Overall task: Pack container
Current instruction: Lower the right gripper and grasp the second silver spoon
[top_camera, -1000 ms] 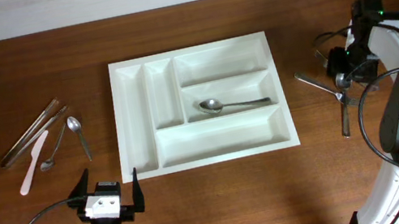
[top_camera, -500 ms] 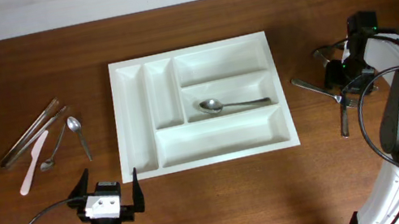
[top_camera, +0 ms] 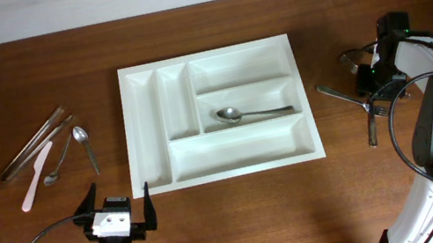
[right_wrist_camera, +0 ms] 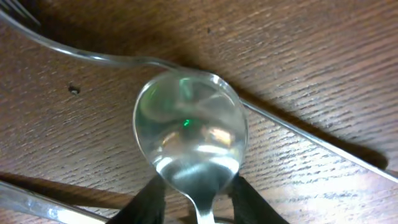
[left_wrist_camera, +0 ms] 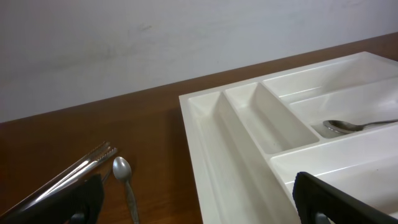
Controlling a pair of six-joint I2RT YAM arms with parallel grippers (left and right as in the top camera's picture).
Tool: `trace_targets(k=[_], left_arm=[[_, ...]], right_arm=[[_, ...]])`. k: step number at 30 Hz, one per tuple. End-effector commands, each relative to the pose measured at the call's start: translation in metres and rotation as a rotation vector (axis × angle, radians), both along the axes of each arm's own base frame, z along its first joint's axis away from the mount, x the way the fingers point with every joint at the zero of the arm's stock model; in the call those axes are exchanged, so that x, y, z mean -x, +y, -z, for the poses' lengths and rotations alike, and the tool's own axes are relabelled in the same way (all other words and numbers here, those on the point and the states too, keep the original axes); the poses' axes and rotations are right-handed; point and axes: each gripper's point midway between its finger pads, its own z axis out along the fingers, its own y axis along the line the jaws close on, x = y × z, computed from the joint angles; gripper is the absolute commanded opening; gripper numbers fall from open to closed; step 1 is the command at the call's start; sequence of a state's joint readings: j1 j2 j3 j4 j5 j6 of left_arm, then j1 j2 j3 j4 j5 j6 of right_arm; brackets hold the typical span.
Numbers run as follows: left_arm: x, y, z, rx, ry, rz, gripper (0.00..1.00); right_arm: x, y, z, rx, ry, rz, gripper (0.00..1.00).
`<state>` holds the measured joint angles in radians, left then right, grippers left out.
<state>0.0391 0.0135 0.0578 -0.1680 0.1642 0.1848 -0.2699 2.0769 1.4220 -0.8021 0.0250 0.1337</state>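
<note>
White plastic container (top_camera: 239, 149) sits mid-counter (top_camera: 11, 68). At three o'clock, the right tool (right_wrist_camera: 198, 202) flanks a spoon (right_wrist_camera: 189, 134) neck narrowly; whether it grips, I cannot tell. At seven o'clock, the left tool (top_camera: 117, 201) gapes wide, holding nothing.

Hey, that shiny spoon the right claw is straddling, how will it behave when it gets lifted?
The spoon looks like polished metal: probably stiff, but slippery. With the right claw at its thin neck, the bowl might swivel. A fork lies against the bowl and could get dragged.
</note>
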Motion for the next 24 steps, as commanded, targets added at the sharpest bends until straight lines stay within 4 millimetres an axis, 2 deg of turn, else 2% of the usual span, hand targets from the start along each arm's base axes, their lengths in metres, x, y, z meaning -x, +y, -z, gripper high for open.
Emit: trace_targets(k=[1,9,15,20,24], left_arm=[[-0.0002,0.0013,0.0011,0.011,-0.002,-0.008,0.99],[-0.0002,0.0013,0.0011,0.012,-0.002,-0.008,0.99],[-0.0002,0.0013,0.0011,0.012,-0.002,-0.008,0.99],[-0.0002,0.0013,0.0011,0.011,-0.002,-0.008,0.99],[-0.0002,0.0013,0.0011,0.011,-0.002,-0.008,0.99]], right_arm=[[0.0137,-0.0021,0.0097,0.005,0.046,0.018,0.29],[0.0173,-0.0014,0.0099,0.003,0.061,0.018,0.18],[0.0214,-0.0032,0.0099,0.015,0.079,0.019,0.14],[0.0224,-0.0036,0.0099,0.018,0.083,0.019,0.05],[0.0221,-0.0037,0.0099,0.018,0.082,0.019,0.04]])
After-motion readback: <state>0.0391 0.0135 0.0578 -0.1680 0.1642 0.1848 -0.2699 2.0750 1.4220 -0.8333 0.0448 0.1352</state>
